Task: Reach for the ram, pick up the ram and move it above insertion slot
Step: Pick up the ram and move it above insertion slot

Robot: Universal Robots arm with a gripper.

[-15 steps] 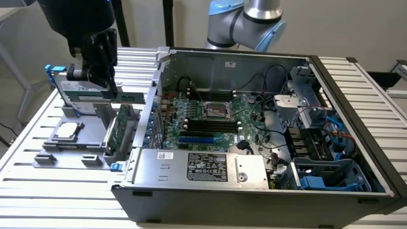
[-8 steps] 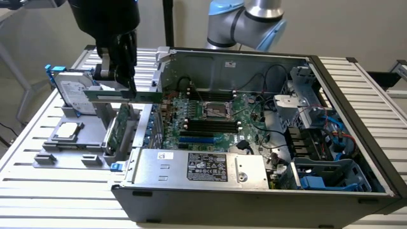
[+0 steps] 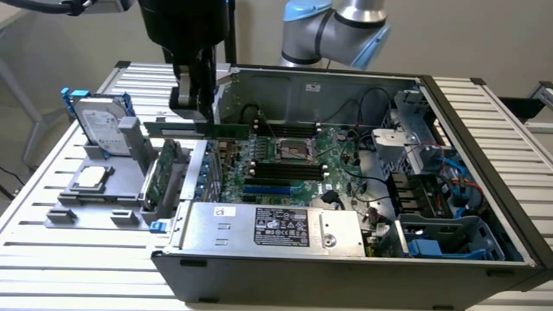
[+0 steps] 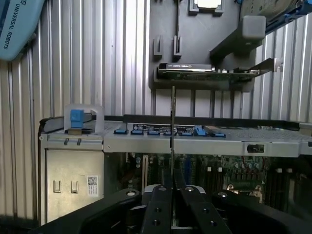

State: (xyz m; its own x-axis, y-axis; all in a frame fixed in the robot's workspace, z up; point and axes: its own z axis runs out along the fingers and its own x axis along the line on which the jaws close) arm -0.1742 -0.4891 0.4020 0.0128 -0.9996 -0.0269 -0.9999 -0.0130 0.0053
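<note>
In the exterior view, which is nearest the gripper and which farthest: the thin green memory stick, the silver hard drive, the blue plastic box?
1. Thin green memory stick, held in the gripper.
2. Silver hard drive, toward the view's left.
3. Blue plastic box, lower right inside the case.

The black two-fingered gripper (image 4: 172,195) is clamped on a thin green circuit stick (image 4: 173,126), seen edge-on. The stick stands over the grey metal computer case (image 4: 204,144). A ribbed metal table (image 4: 97,58) lies beyond.
</note>
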